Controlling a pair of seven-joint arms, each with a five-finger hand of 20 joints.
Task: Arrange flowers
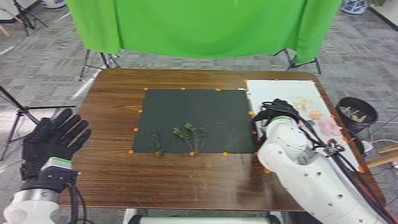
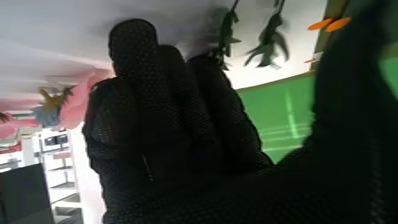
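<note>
The green sprigs (image 1: 190,136) lie on the dark mat (image 1: 194,107), the pink flowers (image 1: 329,126) on the white sheet (image 1: 277,86)—light, bendy, probably easy to crush, so a gentle pinch low on the stem suits them. The right hand (image 2: 169,120) is closing, fingers curled in—gripping nothing visible. The left hand (image 1: 55,139) is open, empty.

The brown wooden counter (image 1: 178,182) has a big dark sheet (image 1: 191,112) lying flat near the middle, a long white sheet (image 1: 282,89) just beside it on the right, and little orange bits (image 1: 192,154) along their edges.
</note>
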